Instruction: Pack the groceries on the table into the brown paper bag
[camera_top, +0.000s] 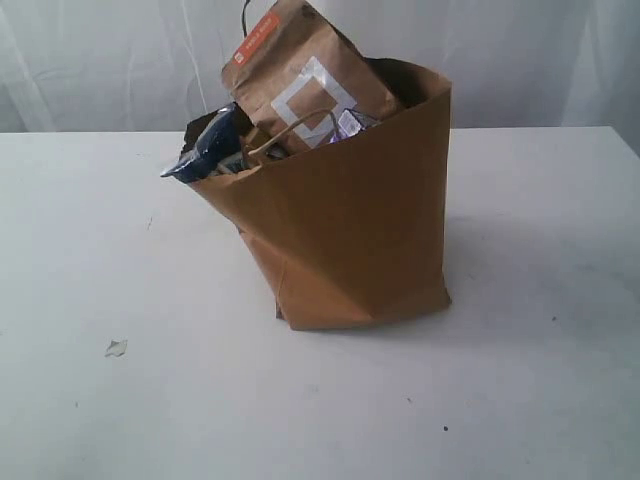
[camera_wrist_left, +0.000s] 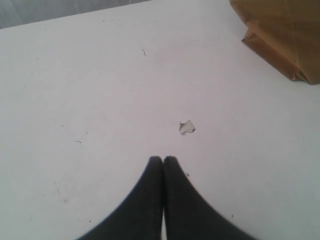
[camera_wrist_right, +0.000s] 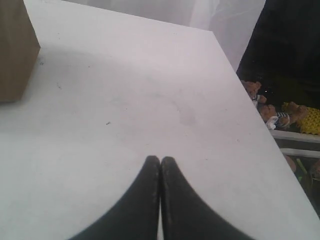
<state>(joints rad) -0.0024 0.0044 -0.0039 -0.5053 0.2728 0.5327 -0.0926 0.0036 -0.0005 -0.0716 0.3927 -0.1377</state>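
Black left fingers (camera_wrist_left: 152, 190) are pressed tip to tip, gripping nothing, over the wide white surface (camera_wrist_left: 75, 75). A small pale scrap (camera_wrist_left: 186, 127) lies near them, and a bottom corner of the tall, creased brown kraft paper bag (camera_wrist_left: 285, 35) is well apart. Black right fingers (camera_wrist_right: 150, 190) are likewise closed and empty. One side of the bag (camera_wrist_right: 15, 45) is well apart from them, and a few soft toys (camera_wrist_right: 272, 112) show in the dark beyond an edge of the surface. In the exterior view, the bag (camera_top: 350, 230) stands about midway between the surface's left and right edges, leaning and crumpled at its base. A kraft pouch with an orange strip (camera_top: 300, 70) sticks up, tilted, from the bag's open mouth. A dark blue printed packet (camera_top: 205, 145) pokes over the rim toward the left edge. One twisted paper-cord handle (camera_top: 285, 127) arches in front of the pouch. A white curtain (camera_top: 100, 60) hangs behind.
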